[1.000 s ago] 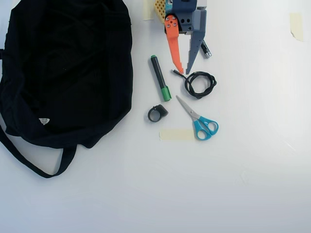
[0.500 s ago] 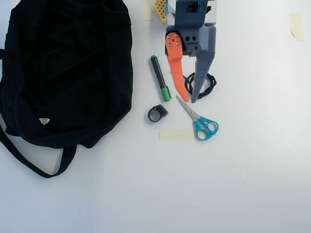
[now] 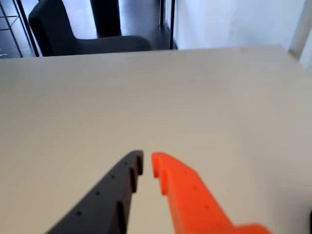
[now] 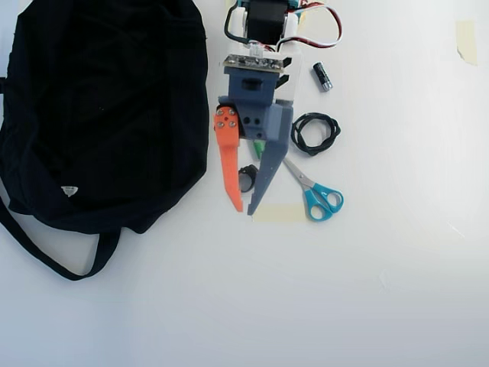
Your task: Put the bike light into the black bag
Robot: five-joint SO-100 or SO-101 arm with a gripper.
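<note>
Gripper (image 4: pixel 245 210) nearly closed, narrow gap at tips, pinching nothing. Bike light (image 4: pixel 247 178) mostly hidden below the fingers overhead; black bag (image 4: pixel 99 115) cropped at left edge.

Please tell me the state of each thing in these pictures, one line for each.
Orange-and-grey two-finger hand: nearly closed, holding nothing.
Small black bike light: lying on the table, well below the fingers, not gripped.
Large black fabric bag: lying slack.
Teal-handled scissors: closed, flat.
Black cable: coiled.
Small black cylinder: lying on its side.
</note>
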